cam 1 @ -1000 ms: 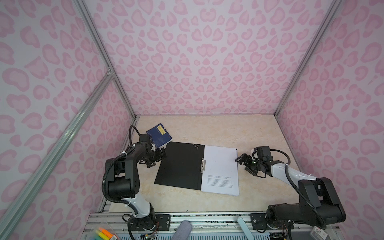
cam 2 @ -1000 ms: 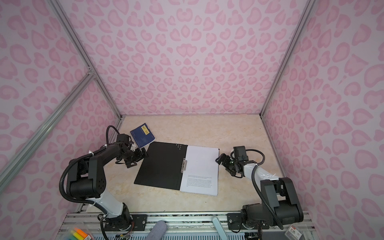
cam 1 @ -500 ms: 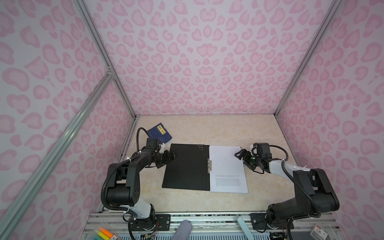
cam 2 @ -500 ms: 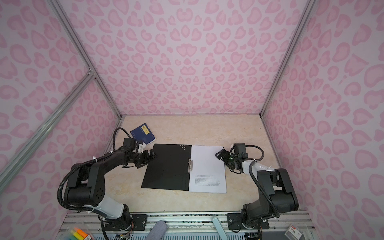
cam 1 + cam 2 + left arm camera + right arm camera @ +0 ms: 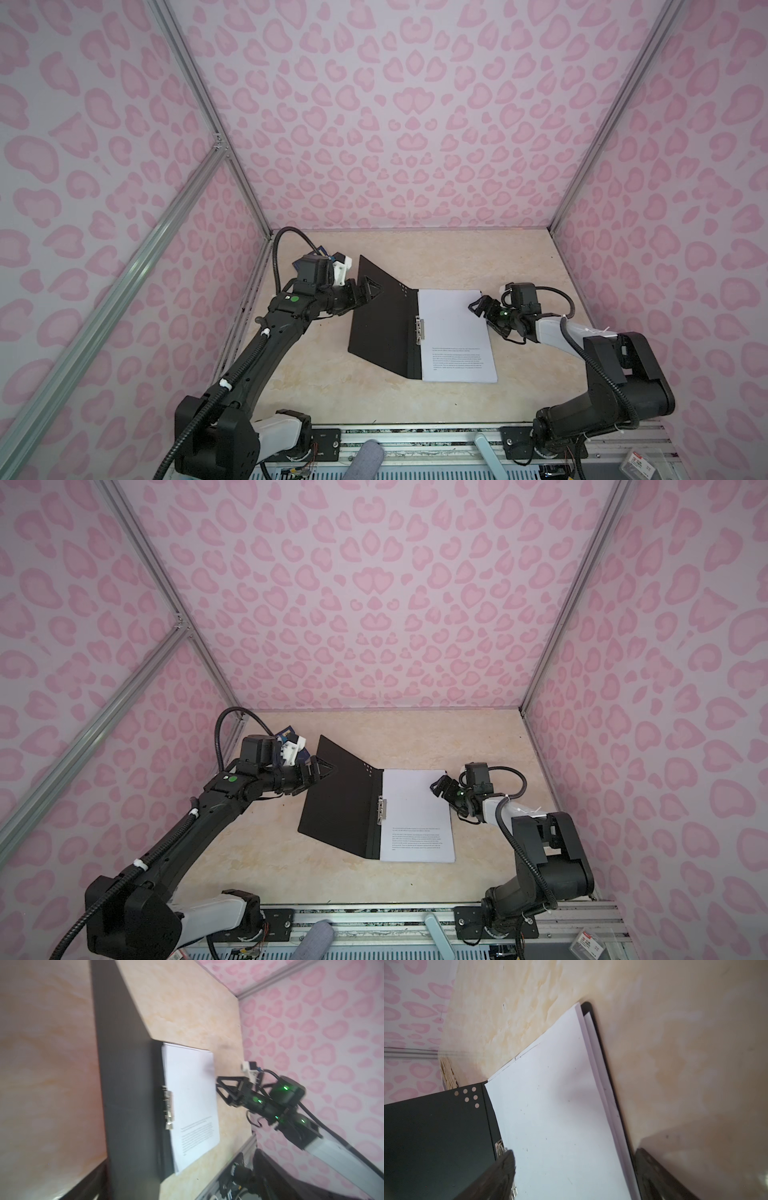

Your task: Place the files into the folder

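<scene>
Files (image 5: pixel 453 328) already inside folder (image 5: pixel 382 324), table (image 5: pixel 519 257) centre; cover half-raised, closing not yet done. Left gripper (image 5: pixel 365 289), right gripper (image 5: pixel 478 306): jaws apart, holding nothing.

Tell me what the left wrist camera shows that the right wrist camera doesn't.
Only the left wrist view: the right arm with green lights, and the printed text on the files. Only the right wrist view: the round holes in the cover of the folder, and the staggered sheet edges at its black corner. Both: the files lying in the open folder, its metal clip, the open right gripper and the table.
</scene>
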You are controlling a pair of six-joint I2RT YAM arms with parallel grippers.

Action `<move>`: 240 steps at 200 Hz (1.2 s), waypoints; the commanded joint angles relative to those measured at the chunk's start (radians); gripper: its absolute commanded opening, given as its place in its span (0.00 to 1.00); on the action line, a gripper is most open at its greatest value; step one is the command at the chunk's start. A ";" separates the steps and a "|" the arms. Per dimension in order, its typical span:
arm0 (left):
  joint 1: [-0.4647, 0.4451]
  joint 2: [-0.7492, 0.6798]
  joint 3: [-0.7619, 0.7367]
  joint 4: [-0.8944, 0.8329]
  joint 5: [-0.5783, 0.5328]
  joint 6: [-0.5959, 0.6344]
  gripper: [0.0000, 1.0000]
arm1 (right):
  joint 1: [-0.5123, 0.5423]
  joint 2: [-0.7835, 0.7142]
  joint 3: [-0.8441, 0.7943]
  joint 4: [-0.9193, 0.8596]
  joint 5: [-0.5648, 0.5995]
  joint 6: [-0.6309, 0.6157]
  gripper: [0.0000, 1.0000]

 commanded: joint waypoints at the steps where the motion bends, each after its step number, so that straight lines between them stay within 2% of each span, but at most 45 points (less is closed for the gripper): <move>1: -0.148 0.014 0.054 0.057 -0.043 -0.123 0.98 | 0.050 0.015 0.033 -0.066 -0.036 0.035 0.93; 22: -0.319 0.126 0.131 0.126 -0.100 -0.171 0.98 | 0.099 0.037 0.085 -0.024 -0.035 0.092 0.95; 44: -0.420 0.257 0.198 0.223 -0.118 -0.219 0.98 | 0.028 -0.038 0.064 0.003 -0.005 0.149 0.98; 61: -0.436 0.330 0.260 0.257 -0.078 -0.246 0.98 | -0.079 -0.125 0.059 -0.038 0.016 0.156 0.98; 71: -0.413 0.311 0.283 0.212 -0.129 -0.218 0.98 | -0.136 -0.166 0.072 -0.085 0.025 0.140 0.98; 82: -0.344 0.243 0.260 0.177 -0.197 -0.184 0.98 | -0.175 -0.207 0.100 -0.137 0.039 0.096 0.98; 96: -0.212 0.094 0.159 0.152 -0.362 -0.127 0.98 | -0.192 -0.236 0.154 -0.217 0.087 0.017 0.98; 110: -0.096 -0.094 -0.026 0.217 -0.641 -0.053 0.98 | -0.194 -0.244 0.216 -0.322 0.203 -0.062 0.98; 123: -0.064 -0.244 -0.233 0.409 -0.925 0.156 0.98 | -0.194 -0.256 0.245 -0.376 0.363 -0.128 0.98; 131: -0.055 -0.293 -0.346 0.514 -1.100 0.272 0.98 | -0.195 -0.275 0.225 -0.346 0.446 -0.168 0.98; 137: -0.017 -0.311 -0.397 0.560 -1.159 0.331 0.97 | -0.197 -0.294 0.193 -0.308 0.509 -0.182 0.98; 155: 0.149 -0.306 -0.480 0.601 -1.135 0.383 0.98 | -0.203 -0.362 0.007 -0.016 0.602 -0.325 0.98; 160: 0.180 -0.298 -0.515 0.665 -1.136 0.388 0.98 | -0.202 -0.380 -0.055 0.101 0.601 -0.375 0.98; 182: 0.229 -0.194 -0.633 0.875 -1.136 0.408 0.98 | -0.202 -0.392 -0.260 0.499 0.611 -0.499 0.98; 192: 0.234 -0.113 -0.665 0.988 -1.147 0.423 0.98 | -0.201 -0.361 -0.285 0.568 0.636 -0.532 0.99; 215: 0.246 0.080 -0.694 1.232 -1.094 0.493 0.97 | -0.202 -0.244 -0.284 0.603 0.668 -0.593 0.99; 221: 0.245 0.105 -0.674 1.231 -1.090 0.517 0.98 | -0.205 -0.215 -0.311 0.686 0.660 -0.593 0.99; 230: 0.267 0.148 -0.679 1.289 -1.029 0.526 0.98 | -0.208 -0.169 -0.365 0.857 0.653 -0.580 0.99; 240: 0.305 0.205 -0.687 1.357 -0.949 0.511 0.97 | -0.209 -0.118 -0.399 0.958 0.653 -0.567 0.99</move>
